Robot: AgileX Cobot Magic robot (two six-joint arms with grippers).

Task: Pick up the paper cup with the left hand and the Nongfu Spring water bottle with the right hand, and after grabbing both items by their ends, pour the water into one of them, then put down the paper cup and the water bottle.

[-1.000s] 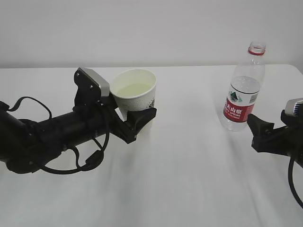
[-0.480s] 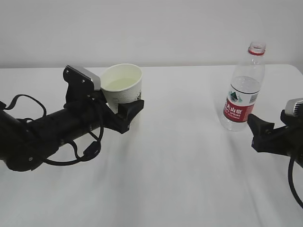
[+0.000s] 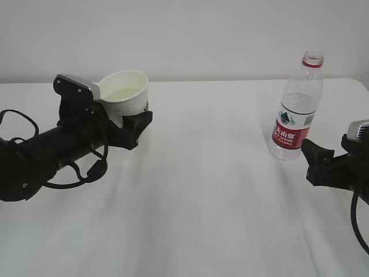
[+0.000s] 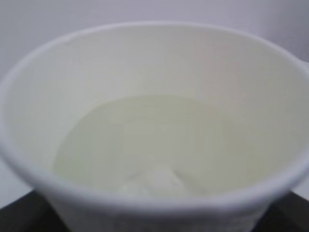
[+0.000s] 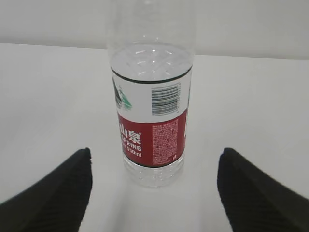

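Note:
The white paper cup (image 3: pixel 125 95) sits upright between the jaws of my left gripper (image 3: pixel 131 124), which is shut on its lower part. In the left wrist view the paper cup (image 4: pixel 154 58) fills the frame, with pale water (image 4: pixel 154 140) in its bottom. The Nongfu Spring water bottle (image 3: pixel 297 115) stands upright and uncapped at the right of the table, partly full. My right gripper (image 3: pixel 312 163) is open just in front of it. In the right wrist view the water bottle (image 5: pixel 152 111) stands beyond the wide-spread black fingers (image 5: pixel 63 193), untouched by the right gripper (image 5: pixel 155 159).
A white table (image 3: pixel 219 202) spreads under both arms, with a plain pale wall behind it. Black cables (image 3: pixel 86 170) loop under the left arm.
My left arm has carried the paper cup leftward and slightly back across the table. The right gripper and the bottle have stayed put.

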